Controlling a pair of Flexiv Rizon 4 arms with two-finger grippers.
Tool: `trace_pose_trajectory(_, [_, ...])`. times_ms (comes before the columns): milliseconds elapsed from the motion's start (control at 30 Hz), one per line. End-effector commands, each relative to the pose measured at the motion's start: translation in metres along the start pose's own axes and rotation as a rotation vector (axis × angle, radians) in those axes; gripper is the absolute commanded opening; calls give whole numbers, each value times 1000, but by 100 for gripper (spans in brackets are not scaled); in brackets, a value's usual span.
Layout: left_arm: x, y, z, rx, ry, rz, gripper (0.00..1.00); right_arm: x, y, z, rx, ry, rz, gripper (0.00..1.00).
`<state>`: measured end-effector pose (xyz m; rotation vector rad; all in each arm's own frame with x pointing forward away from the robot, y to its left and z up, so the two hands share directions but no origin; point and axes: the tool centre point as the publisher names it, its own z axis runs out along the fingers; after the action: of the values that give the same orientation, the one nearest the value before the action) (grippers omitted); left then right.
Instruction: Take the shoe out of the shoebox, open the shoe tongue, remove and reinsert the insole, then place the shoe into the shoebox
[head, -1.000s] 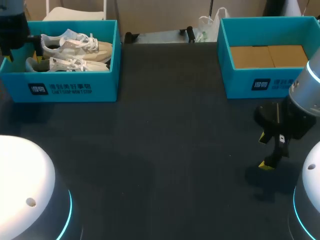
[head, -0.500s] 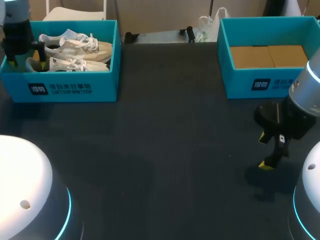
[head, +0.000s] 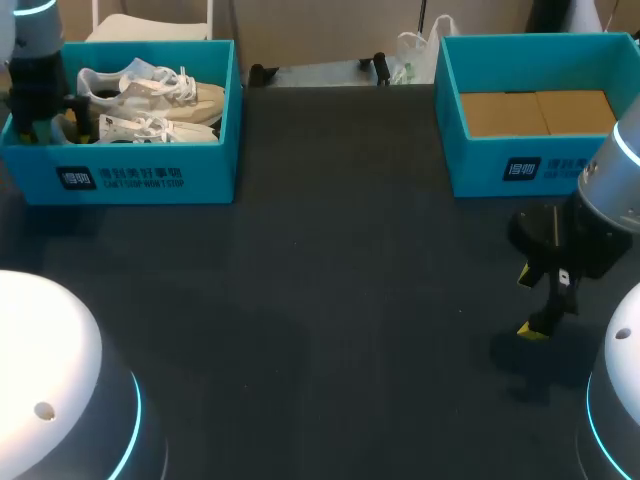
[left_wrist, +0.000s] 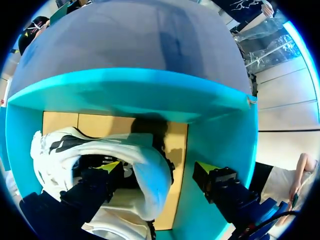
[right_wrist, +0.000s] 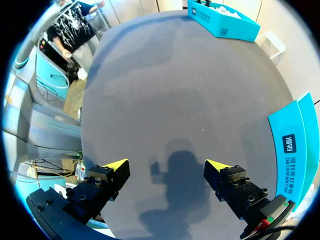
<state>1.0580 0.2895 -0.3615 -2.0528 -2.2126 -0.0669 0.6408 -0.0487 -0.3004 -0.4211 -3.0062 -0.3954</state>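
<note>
Two white shoes (head: 150, 90) lie side by side in the teal shoebox (head: 120, 175) at the table's far left. My left gripper (head: 48, 118) hangs inside the box at its left end, by the heels. In the left wrist view the gripper (left_wrist: 159, 167) stands open astride one shoe's heel (left_wrist: 145, 170). One finger (left_wrist: 110, 166) sits in the shoe's opening; the other finger (left_wrist: 207, 167) is clear of the shoe, near the box wall (left_wrist: 125, 95). My right gripper (head: 528, 303) hovers open over bare table at the right, holding nothing (right_wrist: 166, 165).
A second teal box (head: 520, 170) with a bare cardboard floor stands at the far right, just beyond my right gripper; its wall (right_wrist: 295, 145) shows beside that gripper. Dark table stretches between the two boxes.
My left arm has come down and slightly rightward into the shoebox, bringing its gripper onto a shoe's heel. The right arm has not moved.
</note>
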Motion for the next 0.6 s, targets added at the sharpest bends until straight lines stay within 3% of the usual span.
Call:
trace_pose_trajectory(33, [-1,6,8,7,2,-1,85,1,0,1,1,-3,1,100])
trace_pose_trajectory(200, [-1,7,12,11,7,-5,74,1,0,1,1,-3,1,100])
trace_pose_trajectory(533, [0,4,25,24,18,-9,66,1,0,1,1,-3,1,100])
trace_pose_trajectory(600, [1,4,26,26,19,-11,53,1,0,1,1,-3,1,100])
